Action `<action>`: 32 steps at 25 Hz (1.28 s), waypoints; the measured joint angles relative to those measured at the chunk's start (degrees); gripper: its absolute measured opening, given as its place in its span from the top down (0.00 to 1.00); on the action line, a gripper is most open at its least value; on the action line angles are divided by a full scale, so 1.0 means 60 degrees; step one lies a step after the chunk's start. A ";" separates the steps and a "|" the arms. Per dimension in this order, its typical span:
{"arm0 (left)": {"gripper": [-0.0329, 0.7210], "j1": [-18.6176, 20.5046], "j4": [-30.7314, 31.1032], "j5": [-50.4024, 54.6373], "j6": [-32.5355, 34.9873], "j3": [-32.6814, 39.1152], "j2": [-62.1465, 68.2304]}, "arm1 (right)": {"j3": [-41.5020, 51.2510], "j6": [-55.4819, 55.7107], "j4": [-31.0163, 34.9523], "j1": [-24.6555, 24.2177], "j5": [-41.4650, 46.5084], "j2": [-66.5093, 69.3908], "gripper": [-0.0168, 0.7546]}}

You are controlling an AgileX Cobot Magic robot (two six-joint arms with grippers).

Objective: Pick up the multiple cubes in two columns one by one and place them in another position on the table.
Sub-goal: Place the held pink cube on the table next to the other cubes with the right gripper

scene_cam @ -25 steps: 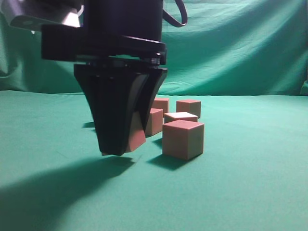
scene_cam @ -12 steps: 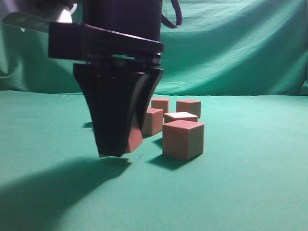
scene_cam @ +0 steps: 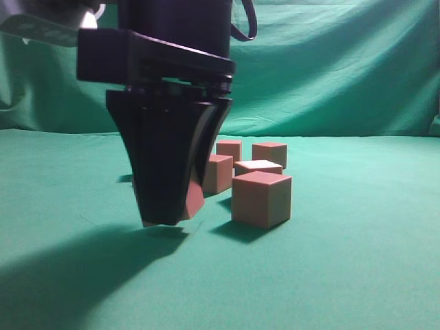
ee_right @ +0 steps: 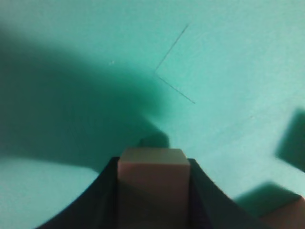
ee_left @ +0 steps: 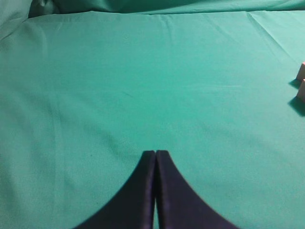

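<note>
We see the right gripper (scene_cam: 165,218) pinching a cube (ee_right: 152,183) just above the table (scene_cam: 357,275); left gripper (ee_left: 156,153) jaws pressed together.

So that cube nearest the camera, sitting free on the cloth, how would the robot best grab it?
From straight above, fingers closing on two opposite flat sides of the nearest cube. It sits upright on the table with its top face level, and there is open cloth on its left and right, so the fingers likely fit there. The cubes behind crowd its far side.

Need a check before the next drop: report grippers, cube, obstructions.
Right gripper clamped on one cube, just above the table. Left gripper shut, empty. Nearest loose cube sits close beside.
</note>
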 joint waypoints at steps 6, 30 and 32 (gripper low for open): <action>0.96 0.0000 0.0000 0.0000 0.0000 0.0000 0.0000 | 0.0000 -0.0232 -0.0019 0.0000 0.0036 0.0000 0.65; 0.96 0.0000 0.0000 0.0000 0.0000 0.0000 0.0000 | 0.0000 -0.0234 -0.0271 0.0000 -0.0128 0.0181 0.65; 0.96 0.0000 0.0000 0.0000 0.0000 0.0000 0.0000 | 0.0000 -0.0128 -0.0271 0.0000 -0.0238 0.0181 0.65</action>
